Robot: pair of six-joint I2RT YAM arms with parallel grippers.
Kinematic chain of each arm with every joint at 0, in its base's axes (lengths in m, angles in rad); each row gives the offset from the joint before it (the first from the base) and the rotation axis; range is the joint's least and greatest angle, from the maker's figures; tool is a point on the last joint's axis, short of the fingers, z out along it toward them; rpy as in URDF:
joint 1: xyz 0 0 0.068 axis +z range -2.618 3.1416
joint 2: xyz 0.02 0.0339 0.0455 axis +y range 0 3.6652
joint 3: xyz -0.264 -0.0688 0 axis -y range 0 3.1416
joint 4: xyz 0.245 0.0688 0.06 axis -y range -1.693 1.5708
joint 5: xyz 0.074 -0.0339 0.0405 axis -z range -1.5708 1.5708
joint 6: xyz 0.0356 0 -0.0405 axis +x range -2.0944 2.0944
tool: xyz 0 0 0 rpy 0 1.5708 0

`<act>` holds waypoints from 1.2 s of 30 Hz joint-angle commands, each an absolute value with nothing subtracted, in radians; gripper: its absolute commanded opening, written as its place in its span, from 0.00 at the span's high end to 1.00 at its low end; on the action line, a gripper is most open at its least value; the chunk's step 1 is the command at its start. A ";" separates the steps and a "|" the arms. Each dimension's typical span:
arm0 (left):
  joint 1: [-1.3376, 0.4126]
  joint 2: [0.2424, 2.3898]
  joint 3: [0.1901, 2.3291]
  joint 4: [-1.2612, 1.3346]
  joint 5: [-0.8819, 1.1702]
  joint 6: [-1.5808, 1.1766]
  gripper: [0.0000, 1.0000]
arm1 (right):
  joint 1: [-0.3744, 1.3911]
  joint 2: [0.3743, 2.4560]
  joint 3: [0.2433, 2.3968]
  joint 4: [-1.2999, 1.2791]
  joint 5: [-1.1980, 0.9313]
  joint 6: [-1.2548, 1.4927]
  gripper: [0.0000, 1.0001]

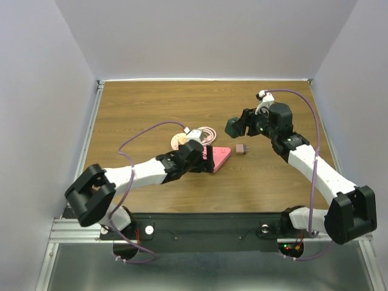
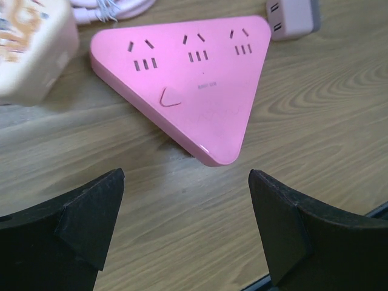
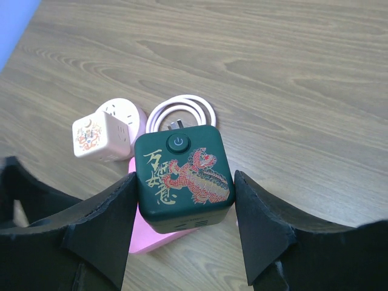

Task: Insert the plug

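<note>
A pink triangular power strip (image 2: pixel 194 85) lies flat on the wooden table, with three socket groups along its far edge; it also shows in the top view (image 1: pixel 220 156). My left gripper (image 2: pixel 185 212) is open and empty, low over the table just in front of the strip's near corner; in the top view it (image 1: pixel 197 154) covers the strip's left part. My right gripper (image 3: pixel 185 182) is shut on a dark green cube plug (image 3: pixel 182 179) with a dragon print and a power button, held in the air to the right of and beyond the strip (image 1: pixel 233 126). The cube's prongs are hidden.
A cream cube adapter (image 3: pixel 100 134) and a coiled pink cable (image 3: pixel 182 109) sit just behind the strip. A small brown adapter (image 1: pixel 240 149) lies right of the strip, also in the left wrist view (image 2: pixel 294 18). White walls enclose the table (image 1: pixel 151 109).
</note>
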State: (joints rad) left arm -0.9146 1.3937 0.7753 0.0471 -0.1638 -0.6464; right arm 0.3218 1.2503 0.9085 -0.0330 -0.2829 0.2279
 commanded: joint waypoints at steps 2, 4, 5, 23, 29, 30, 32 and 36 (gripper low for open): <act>-0.965 1.518 0.912 0.040 -0.219 -0.626 0.05 | 0.316 1.174 0.896 0.020 -0.258 0.238 0.99; -0.972 1.549 0.936 0.038 -0.227 -0.612 0.05 | 0.316 1.167 0.894 0.020 -0.256 0.239 1.00; -0.977 1.574 0.945 0.040 -0.232 -0.608 0.04 | 0.316 1.164 0.894 0.018 -0.259 0.239 1.00; -0.985 1.799 1.058 -0.081 -0.288 -0.413 0.25 | 0.314 1.189 0.904 0.020 -0.285 0.236 0.99; -0.985 1.819 1.066 -0.078 -0.321 -0.354 0.56 | 0.314 1.210 0.904 0.017 -0.317 0.218 0.99; -0.985 1.821 1.065 -0.078 -0.318 -0.347 0.59 | 0.314 1.224 0.904 0.017 -0.322 0.216 1.00; -0.985 1.813 1.042 -0.077 -0.314 -0.328 0.68 | 0.316 1.250 0.904 0.018 -0.336 0.209 1.00; -0.985 1.798 1.000 -0.064 -0.310 -0.287 0.78 | 0.314 1.302 0.914 0.018 -0.292 0.201 1.00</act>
